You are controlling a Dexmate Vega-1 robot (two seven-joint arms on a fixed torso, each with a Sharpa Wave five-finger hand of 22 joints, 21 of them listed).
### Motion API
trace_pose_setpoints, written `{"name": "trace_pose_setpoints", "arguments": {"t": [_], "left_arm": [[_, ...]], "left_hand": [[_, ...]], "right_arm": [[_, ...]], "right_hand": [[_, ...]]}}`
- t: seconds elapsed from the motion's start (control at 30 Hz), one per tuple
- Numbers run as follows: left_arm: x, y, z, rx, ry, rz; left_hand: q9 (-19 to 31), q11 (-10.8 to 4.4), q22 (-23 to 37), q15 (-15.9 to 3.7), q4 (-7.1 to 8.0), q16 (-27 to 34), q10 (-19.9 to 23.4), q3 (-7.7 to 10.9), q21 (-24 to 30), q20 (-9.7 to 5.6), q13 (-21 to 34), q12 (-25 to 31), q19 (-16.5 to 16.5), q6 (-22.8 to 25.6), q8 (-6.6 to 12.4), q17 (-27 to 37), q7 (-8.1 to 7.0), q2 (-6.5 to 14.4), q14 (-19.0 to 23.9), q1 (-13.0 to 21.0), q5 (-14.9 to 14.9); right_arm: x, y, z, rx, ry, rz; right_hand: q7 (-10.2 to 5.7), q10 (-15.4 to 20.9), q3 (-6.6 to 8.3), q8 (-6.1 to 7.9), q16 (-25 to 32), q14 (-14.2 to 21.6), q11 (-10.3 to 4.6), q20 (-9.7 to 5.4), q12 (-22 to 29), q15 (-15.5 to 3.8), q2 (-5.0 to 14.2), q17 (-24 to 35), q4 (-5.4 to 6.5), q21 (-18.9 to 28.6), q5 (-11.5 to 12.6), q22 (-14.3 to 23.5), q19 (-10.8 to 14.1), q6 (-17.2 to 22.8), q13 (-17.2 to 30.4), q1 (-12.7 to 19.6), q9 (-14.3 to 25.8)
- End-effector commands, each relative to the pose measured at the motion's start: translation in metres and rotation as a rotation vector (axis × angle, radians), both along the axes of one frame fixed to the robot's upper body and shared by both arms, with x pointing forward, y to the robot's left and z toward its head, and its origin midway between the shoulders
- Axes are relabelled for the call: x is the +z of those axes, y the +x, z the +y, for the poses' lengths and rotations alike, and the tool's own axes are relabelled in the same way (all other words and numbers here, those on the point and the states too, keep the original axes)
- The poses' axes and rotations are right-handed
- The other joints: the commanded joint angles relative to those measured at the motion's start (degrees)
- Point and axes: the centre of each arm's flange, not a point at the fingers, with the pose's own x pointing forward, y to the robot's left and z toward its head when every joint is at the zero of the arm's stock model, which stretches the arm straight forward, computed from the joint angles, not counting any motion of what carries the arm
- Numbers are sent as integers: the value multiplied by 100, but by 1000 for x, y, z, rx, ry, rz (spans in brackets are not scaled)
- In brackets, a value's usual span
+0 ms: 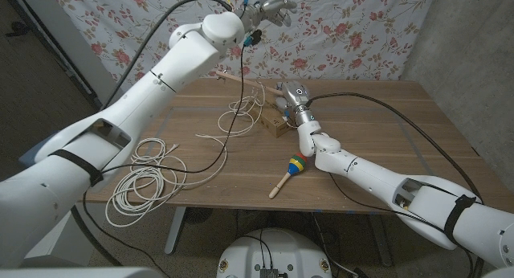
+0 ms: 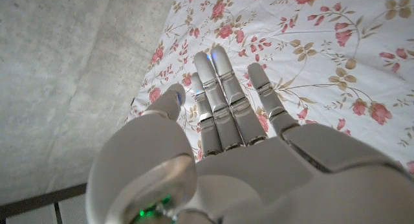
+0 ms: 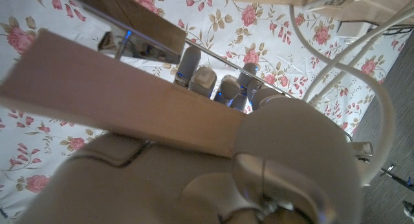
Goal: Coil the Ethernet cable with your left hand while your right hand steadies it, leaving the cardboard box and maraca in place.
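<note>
Maraca [image 1: 291, 169] beside right robot hand [image 1: 291, 97]; cardboard box [image 1: 267, 109] behind cable [image 1: 148, 181].

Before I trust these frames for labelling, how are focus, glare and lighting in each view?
Head view: evenly lit, sharp, mild sheen on the table. Left wrist view: the left hand sharp, the floral cloth behind softer. Right wrist view: the right hand and wooden stick blurred from closeness.

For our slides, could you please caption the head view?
Left hand raised high above the table, white cable loosely coiled, right hand at the cardboard box.
</note>
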Motion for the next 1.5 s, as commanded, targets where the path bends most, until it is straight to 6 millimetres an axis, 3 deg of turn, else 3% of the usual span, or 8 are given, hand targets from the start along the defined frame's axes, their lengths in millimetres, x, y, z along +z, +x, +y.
{"name": "trace_pose_setpoints", "arguments": {"t": [0.03, 0.2, 0.6, 0.83, 1.0, 1.17, 1.23, 1.5], "left_arm": [[-24, 25, 64, 494, 184, 99], [-25, 34, 79, 579, 274, 197], [-44, 71, 113, 537, 313, 441], [-62, 73, 119, 740, 440, 525], [-72, 86, 133, 664, 458, 578], [-78, 101, 144, 585, 512, 566], [-79, 105, 145, 589, 526, 538], [-89, 110, 141, 601, 565, 272]], "left_hand": [[-297, -63, 5, -69, -166, -125, -783, -9, -132, 65, -372, -734, -291, -407, -343, -88, -297, 31, -529, 306, -27], [-520, -67, 11, 42, -54, -274, -1273, -233, -360, 165, -638, -1268, -906, -847, -657, -130, -411, -14, -1247, 290, -37], [-818, 211, 9, 233, 255, -533, -1328, -387, -480, 251, -969, -1732, -1001, -1108, -966, -544, -233, 105, -1412, -335, 34], [-931, 386, 11, 273, 147, -409, -848, -472, -323, 246, -1103, -1774, -314, -838, -963, -699, 57, -108, -1004, -478, 58], [-1007, 168, 10, 299, 11, -660, -1468, -529, -487, 232, -1203, -2216, -605, -1438, -1292, -832, -156, -273, -1605, -430, 107], [-1045, -79, 8, 650, -95, -1218, -2325, -878, -826, 380, -1238, -2632, -1184, -2256, -1532, -1075, -403, -990, -2719, -273, 439], [-1068, -158, 19, 781, -67, -1450, -3044, -1041, -1031, 408, -1279, -2879, -1475, -2929, -1577, -1148, -683, -1180, -3364, 8, 814], [-1088, -149, 13, 912, -3, -1514, -3784, -1170, -1244, 494, -1330, -2944, -1668, -3447, -1498, -1199, -988, -1088, -3996, 377, 1195]], "right_arm": [[1, -19, -11, 70, 52, -76], [-1, -20, -13, 84, 48, -85], [-1, -20, -16, 98, 32, -93], [4, -18, -21, 97, 43, -100], [8, -17, -17, 113, 45, -113], [11, -16, -14, 125, 39, -112], [11, -15, -13, 124, 36, -113], [15, -12, -12, 136, 49, -108]], "right_hand": [[56, 17, 229, 42, 35, 42, -13, -551, 13, -515, 265, 19, 179, 35, 9, 19, 21, 80, 27, -137, 16], [62, 31, 235, 50, 34, 41, -8, -556, -17, -515, 261, 19, 184, 42, 4, 16, 9, 86, -2, -141, 1], [57, 17, 247, 62, 33, 28, 0, -553, -6, -515, 252, 20, 189, 51, -2, 11, 0, 76, 30, -147, -15], [55, 18, 253, 68, 31, 16, 3, -555, -21, -514, 250, 20, 192, 47, -4, 9, -19, 74, -2, -151, -27], [71, 18, 259, 71, 31, 12, 8, -554, -33, -515, 250, 20, 192, 45, -4, 7, -25, 71, -5, -152, -37], [53, 5, 261, 82, 31, 9, 21, -561, -21, -515, 248, 20, 193, 46, -5, 7, -25, 70, 17, -155, -32], [57, 46, 265, 93, 32, 7, 30, -554, -80, -515, 247, 20, 193, 47, -5, 6, -22, 60, -82, -156, -20], [54, 18, 270, 98, 32, 6, 24, -559, -40, -516, 246, 20, 194, 45, -7, 5, -23, 66, 17, -160, -40]]}}
